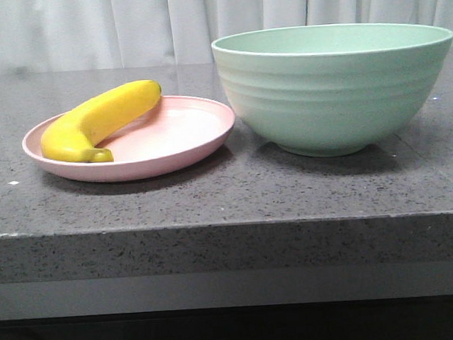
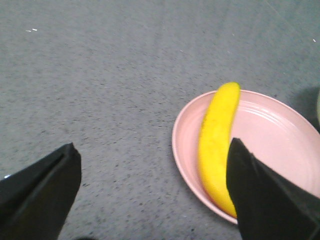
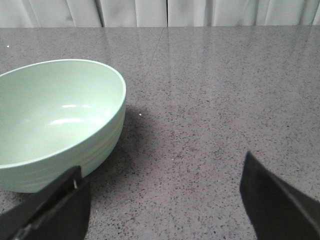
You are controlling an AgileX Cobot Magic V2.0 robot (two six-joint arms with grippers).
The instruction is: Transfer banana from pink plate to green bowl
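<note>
Banana [image 2: 216, 150] seemingly beside left jaws

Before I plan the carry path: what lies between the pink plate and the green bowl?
Nothing: in the front view only a narrow strip of bare grey countertop separates the pink plate from the green bowl.

A dark grey speckled stone countertop [image 1: 213, 194] fills the scene — its thick front edge shows a lighter chipped line along the top, with a plain grey band beneath it. Behind the far edge hangs a white pleated curtain [image 1: 123, 25]. A few tiny white flecks [image 1: 13, 182] lie near the left edge.
</note>
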